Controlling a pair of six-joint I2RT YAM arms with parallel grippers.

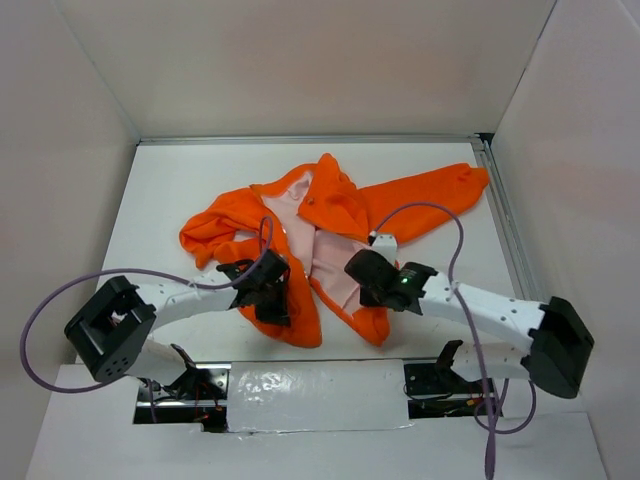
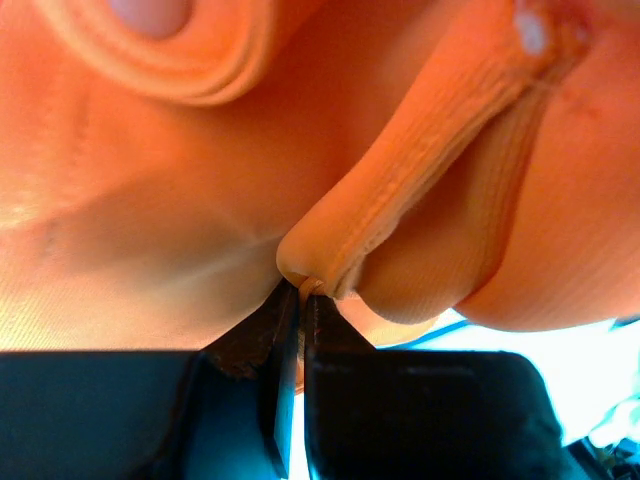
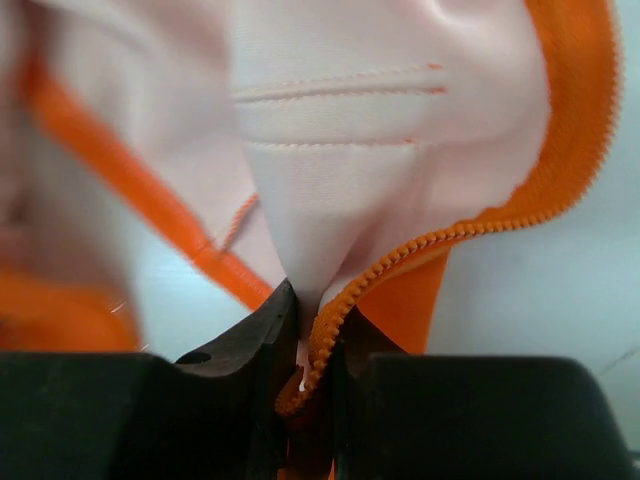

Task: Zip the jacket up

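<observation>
The orange jacket [image 1: 340,215] lies crumpled and open on the white table, its pale pink lining [image 1: 325,255] facing up in the middle. My left gripper [image 1: 268,290] is shut on a folded orange hem edge of the jacket [image 2: 330,250] at its left front panel. My right gripper [image 1: 368,282] is shut on the jacket's right front edge, pinching the pink lining [image 3: 330,180] and the orange zipper teeth [image 3: 400,255]. The zipper slider does not show in any view.
White walls enclose the table [image 1: 170,190] on three sides, with a metal rail [image 1: 505,230] along the right edge. One sleeve [image 1: 440,195] stretches toward the far right. Purple cables [image 1: 445,225] loop over both arms.
</observation>
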